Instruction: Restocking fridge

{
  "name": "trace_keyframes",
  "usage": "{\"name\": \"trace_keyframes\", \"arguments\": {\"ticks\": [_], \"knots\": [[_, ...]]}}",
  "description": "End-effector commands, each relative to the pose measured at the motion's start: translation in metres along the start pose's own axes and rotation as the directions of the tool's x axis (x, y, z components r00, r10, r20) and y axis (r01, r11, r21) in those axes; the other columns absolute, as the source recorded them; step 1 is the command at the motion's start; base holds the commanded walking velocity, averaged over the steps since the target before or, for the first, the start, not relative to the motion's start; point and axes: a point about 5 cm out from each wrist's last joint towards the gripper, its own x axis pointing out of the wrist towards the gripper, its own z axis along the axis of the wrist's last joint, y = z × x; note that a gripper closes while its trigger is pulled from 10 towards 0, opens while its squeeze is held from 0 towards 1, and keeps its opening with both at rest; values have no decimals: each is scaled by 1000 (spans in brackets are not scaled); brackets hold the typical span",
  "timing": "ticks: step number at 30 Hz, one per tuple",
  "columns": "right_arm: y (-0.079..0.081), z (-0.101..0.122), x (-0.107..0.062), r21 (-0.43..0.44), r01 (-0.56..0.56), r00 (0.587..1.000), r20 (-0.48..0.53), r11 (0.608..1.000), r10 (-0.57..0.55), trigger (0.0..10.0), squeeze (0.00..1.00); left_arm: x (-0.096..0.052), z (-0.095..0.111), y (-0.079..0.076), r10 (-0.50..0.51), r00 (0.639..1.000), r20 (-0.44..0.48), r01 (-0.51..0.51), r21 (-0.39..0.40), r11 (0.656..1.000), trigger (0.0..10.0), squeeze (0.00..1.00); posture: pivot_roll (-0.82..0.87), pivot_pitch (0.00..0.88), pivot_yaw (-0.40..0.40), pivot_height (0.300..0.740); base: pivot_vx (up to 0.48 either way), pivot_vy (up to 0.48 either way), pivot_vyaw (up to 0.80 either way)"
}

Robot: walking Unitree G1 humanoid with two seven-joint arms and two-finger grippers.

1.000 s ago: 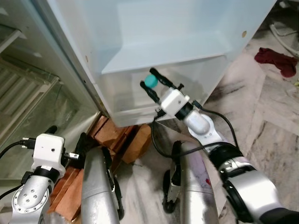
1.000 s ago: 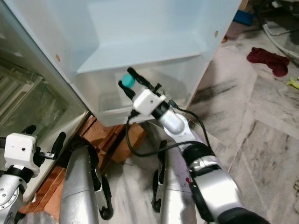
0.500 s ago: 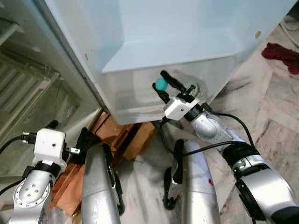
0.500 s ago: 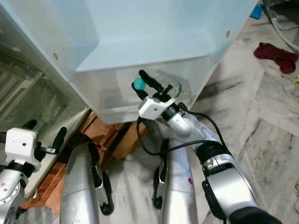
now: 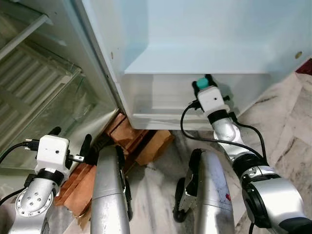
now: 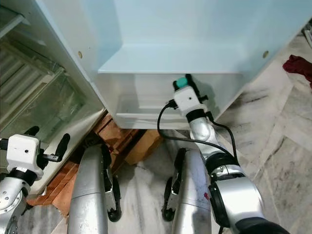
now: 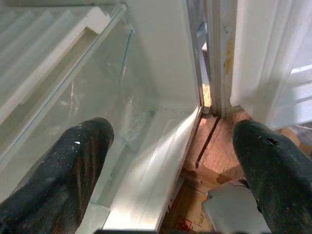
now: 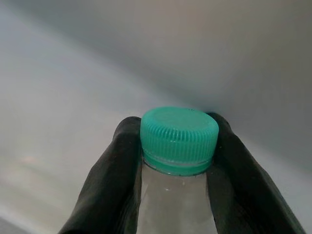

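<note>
Holding a clear bottle [image 8: 174,204] by the neck just under its teal cap [image 8: 179,133], your right gripper [image 5: 204,84] sits right of centre in the head views, against the front of the translucent lower bin [image 5: 161,100] of the open fridge door [image 5: 204,34]. In the right wrist view both black fingers [image 8: 109,180] are clamped on the neck, one on each side. Below the cap, you cannot tell from the head views how the bottle's body hangs. Your left gripper [image 7: 170,170] sits at lower left of the head views, fingers spread wide apart and empty, facing the glass shelf [image 7: 97,73] of the fridge interior. Brown wooden blocks [image 5: 141,141] lie on the marble floor [image 5: 287,122] under the door's lower edge.
</note>
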Motion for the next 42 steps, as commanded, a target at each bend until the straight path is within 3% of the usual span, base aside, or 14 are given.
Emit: {"name": "trace_keyframes", "arguments": {"ticks": [1,9,14,18,23,24,29,36,42], "knots": [[-20,-33,-19,22,113,976,-189,993,-107,10000,0,-2,-7,-2,-12,999,-32,12,1,1000,10000,0,197,291,10,517,0,0,0],[-36,-53,-31,59,303,895,-361,951,-263,10000,0,2,-7,-4,-17,1000,-27,17,1,1000,10000,0,192,282,11,517,0,0,0],[-52,-64,-40,75,439,814,-455,895,-361,10000,0,4,-7,-4,-19,1000,-22,19,2,1000,10000,0,190,275,11,517,0,0,0],[-60,-71,-47,120,547,743,-527,829,-413,10000,0,6,-7,-5,-20,1000,-17,20,2,1000,10000,0,186,268,10,517,0,0,0],[-63,-72,-49,145,580,725,-539,801,-428,10000,16,8,-7,-5,-21,1000,-15,21,2,1000,10000,0,183,263,12,517,0,0,0],[-63,-72,-49,148,586,724,-538,797,-433,10000,1000,9,-7,-5,-22,1000,-14,22,2,1000,10000,0,180,260,12,517,0,0,0],[-63,-72,-51,189,619,711,-548,762,-442,10000,1000,13,-7,-6,-28,1000,-5,28,-1,1000,10000,0,170,249,16,517,0,0,0],[-70,-67,-48,200,605,736,-510,771,-445,10000,1000,17,-5,-13,-74,997,22,73,40,997,10000,0,160,237,16,517,0,0,0],[-64,-55,-42,254,504,826,-420,825,-375,10000,1000,20,-9,-11,-69,997,18,68,33,997,10000,0,146,210,11,517,0,0,0]]}}
